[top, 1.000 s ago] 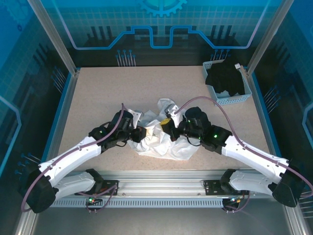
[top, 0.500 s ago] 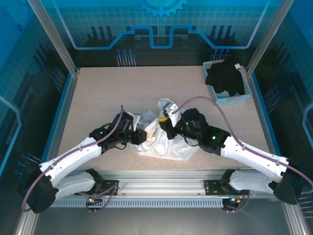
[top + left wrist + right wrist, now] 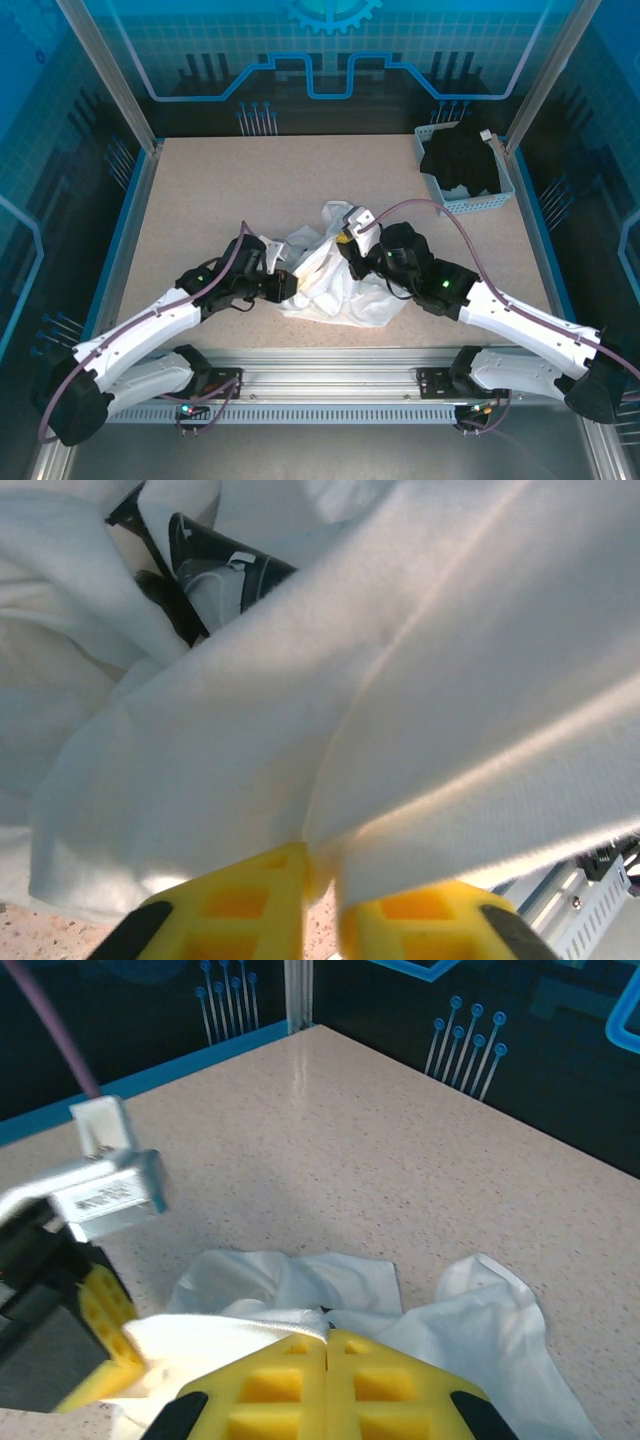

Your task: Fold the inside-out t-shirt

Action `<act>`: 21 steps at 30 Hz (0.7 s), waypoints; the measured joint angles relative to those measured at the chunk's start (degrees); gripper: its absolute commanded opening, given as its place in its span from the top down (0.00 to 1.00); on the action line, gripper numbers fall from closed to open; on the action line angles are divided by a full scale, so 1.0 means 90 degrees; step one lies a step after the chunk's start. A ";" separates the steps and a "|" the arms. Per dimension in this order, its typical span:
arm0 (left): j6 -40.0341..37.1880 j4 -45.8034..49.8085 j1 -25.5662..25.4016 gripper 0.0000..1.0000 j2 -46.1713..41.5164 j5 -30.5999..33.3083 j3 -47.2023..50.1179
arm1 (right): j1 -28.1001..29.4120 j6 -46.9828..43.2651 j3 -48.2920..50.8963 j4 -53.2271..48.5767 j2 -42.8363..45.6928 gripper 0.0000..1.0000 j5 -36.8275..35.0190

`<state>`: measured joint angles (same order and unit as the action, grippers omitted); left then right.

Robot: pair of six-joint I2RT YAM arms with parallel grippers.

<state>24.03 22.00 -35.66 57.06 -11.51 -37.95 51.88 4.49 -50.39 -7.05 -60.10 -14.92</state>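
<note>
Crumpled white cotton t-shirt point(image 3: 335, 290) bunches crosswise between left gripper point(image 3: 288, 286) and right gripper point(image 3: 345, 242), only the right clamped on it. Well beyond the right jaws, a light-blue plastic basket point(image 3: 470, 201) holds a black garment point(image 3: 462, 158).

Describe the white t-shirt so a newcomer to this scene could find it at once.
On the speckled beige table, look at the near middle, where the left claw and the right claw come together. The t-shirt lies there as a crumpled white heap, pinched by the right claw only. Unlike the black garment in the basket at the far right corner, it is white and out on the tabletop.
</note>
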 measured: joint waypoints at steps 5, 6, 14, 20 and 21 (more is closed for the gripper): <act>0.0002 -0.0022 0.0041 0.92 -0.0401 -0.0102 0.0085 | -0.0240 0.0080 -0.0039 -0.0284 -0.0002 1.00 -0.0165; 0.0005 -0.0083 0.0041 0.92 -0.0471 -0.0160 0.0114 | -0.0277 0.0124 -0.0068 -0.0347 -0.0010 1.00 -0.0177; 0.0177 -0.1384 0.0053 0.96 -0.1321 -0.1426 0.0755 | -0.0724 0.0527 -0.0379 -0.0736 -0.0495 1.00 -0.0119; 0.0114 -0.1596 0.0022 0.97 -0.1299 -0.1515 0.0760 | -0.1263 0.0724 -0.0386 -0.0993 -0.0716 1.00 0.0359; 0.0080 -0.1506 -0.0012 0.96 -0.1180 -0.1440 0.0719 | -0.1319 0.0743 -0.0403 -0.1054 -0.0755 1.00 0.0430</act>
<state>24.75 8.45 -35.77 46.44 -24.47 -31.48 40.01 11.18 -54.02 -16.53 -66.89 -11.05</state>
